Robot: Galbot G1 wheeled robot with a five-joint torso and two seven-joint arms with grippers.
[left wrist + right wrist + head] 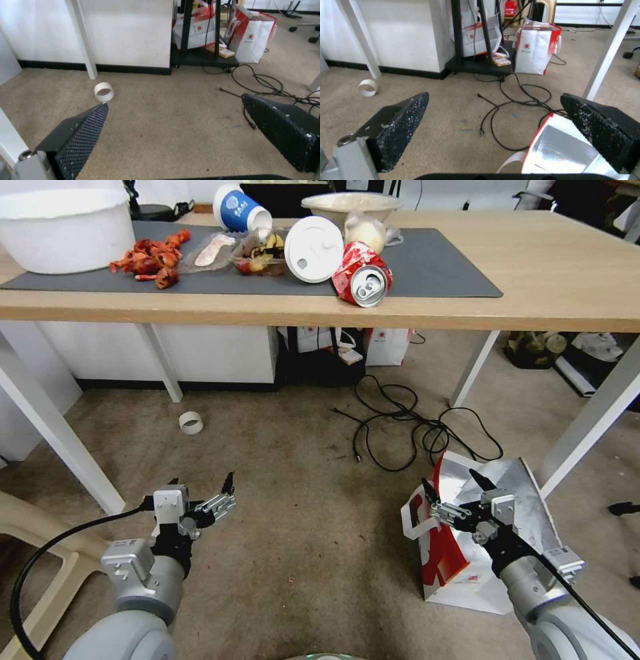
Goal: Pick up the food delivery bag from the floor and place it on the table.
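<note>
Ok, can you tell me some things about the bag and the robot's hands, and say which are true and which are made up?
1. The bag stands on the floor. True.
2. The right gripper is squeezing the bag's handle. False: its fingers are open, hovering over the bag's open top.
3. The left gripper is open over bare floor. True.
4. A crushed red can lies on the floor. False: it lies on the table.
5. Black cables lie on the floor beyond the bag. True.
</note>
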